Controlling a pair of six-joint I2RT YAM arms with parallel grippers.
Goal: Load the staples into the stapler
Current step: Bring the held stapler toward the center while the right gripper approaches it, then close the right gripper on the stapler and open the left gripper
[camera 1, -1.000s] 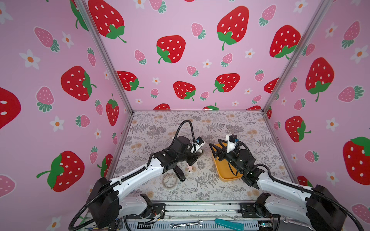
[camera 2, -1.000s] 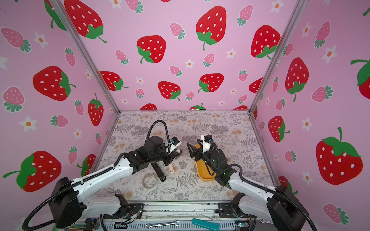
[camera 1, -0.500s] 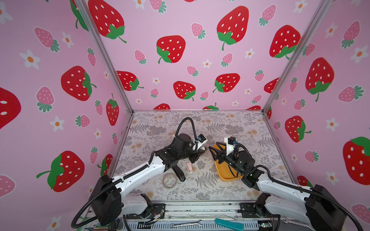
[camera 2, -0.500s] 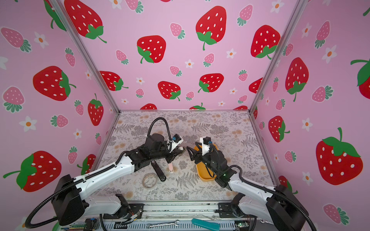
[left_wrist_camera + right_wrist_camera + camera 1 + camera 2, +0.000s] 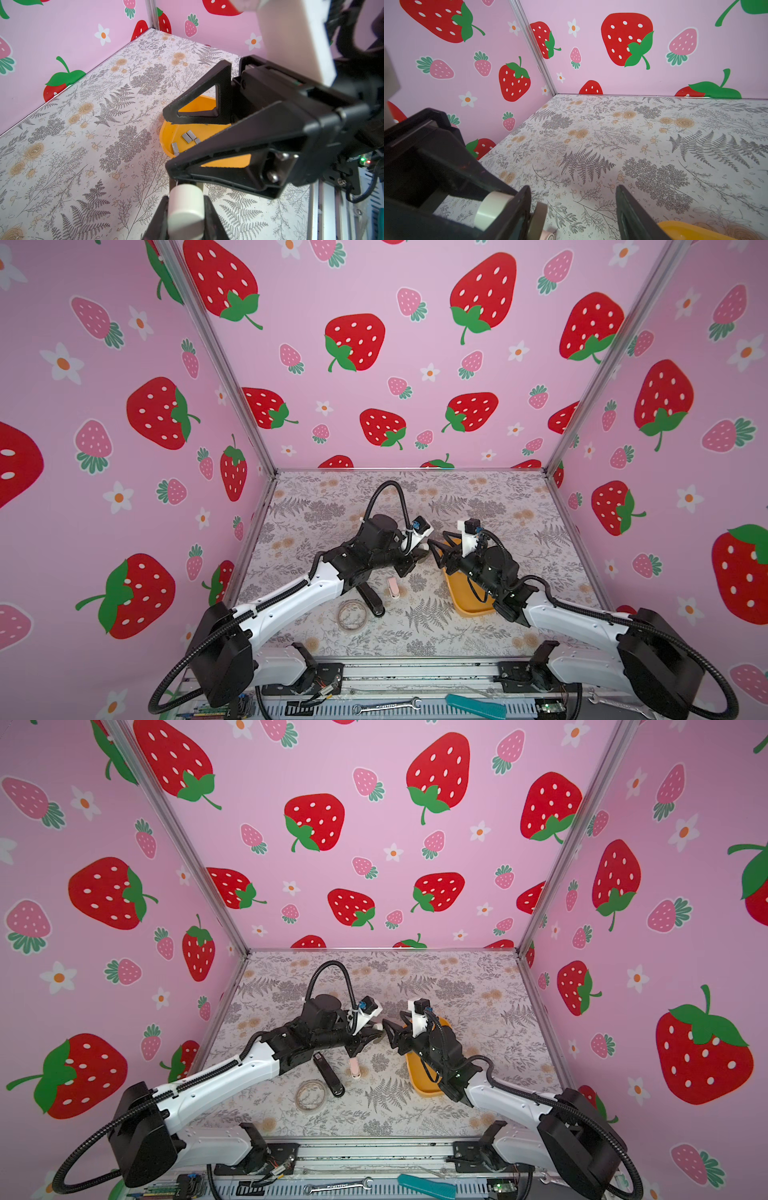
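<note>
My left gripper [image 5: 186, 199] is shut on a small white stapler [image 5: 185, 212], held above the table near the middle in both top views [image 5: 424, 546] [image 5: 376, 1026]. My right gripper [image 5: 167, 141] faces it tip to tip with its jaws open. In the right wrist view the right gripper [image 5: 572, 197] has one finger [image 5: 523, 205] against the white stapler [image 5: 492, 209], and a pale part [image 5: 538, 216] shows between the fingers. Several grey staples [image 5: 188, 136] lie in the orange tray [image 5: 166, 143], under the right gripper. The right arm hides them in both top views.
A black stapler [image 5: 371, 600] and a pink stapler [image 5: 393, 587] lie on the table below the left arm. A clear ring [image 5: 352, 615] sits near the front. The orange tray [image 5: 467, 601] lies under the right arm. Pink walls close three sides.
The right gripper has moved left to meet the white stapler and its jaws have narrowed. The left gripper has risen a little with the stapler in it.
</note>
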